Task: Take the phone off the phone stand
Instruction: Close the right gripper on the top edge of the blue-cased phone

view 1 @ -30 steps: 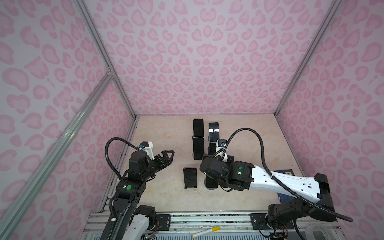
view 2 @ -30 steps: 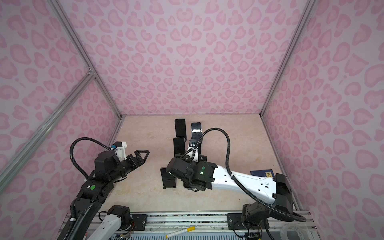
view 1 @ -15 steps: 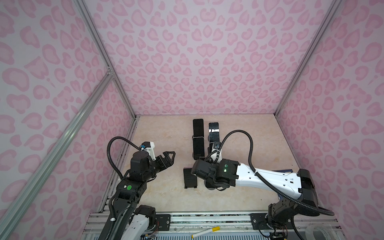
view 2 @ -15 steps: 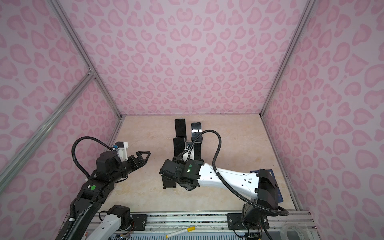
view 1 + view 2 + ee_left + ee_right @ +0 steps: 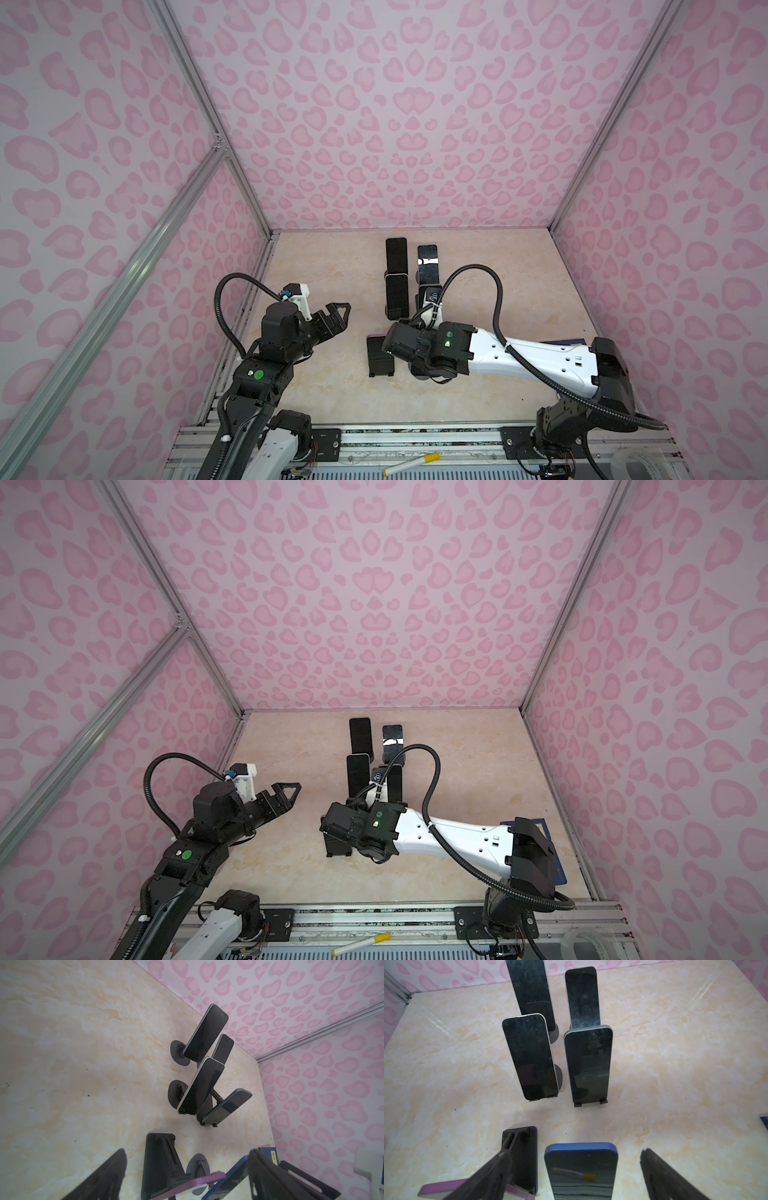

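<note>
Blue-edged glossy slab phone [image 5: 581, 1169] between wide-spread right gripper [image 5: 581, 1144] fingers, ungripped; left gripper [image 5: 337, 312] parted, empty.

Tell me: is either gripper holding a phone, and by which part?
Nothing is held. The open right gripper straddles the blue phone without touching it; the left gripper is open, empty.

Blue phone [image 5: 581, 1169], purple phone [image 5: 439, 1188], pink spotted walls [image 5: 395, 104], beige marbled table [image 5: 332, 270]

The pale marbled table [image 5: 324, 270] bears phone stands [image 5: 179, 1052] in two rows at its middle. A black stand [image 5: 380, 358] holding the purple phone sits nearer the front, and a dark blue booklet [image 5: 560, 872] lies by the right edge.
</note>
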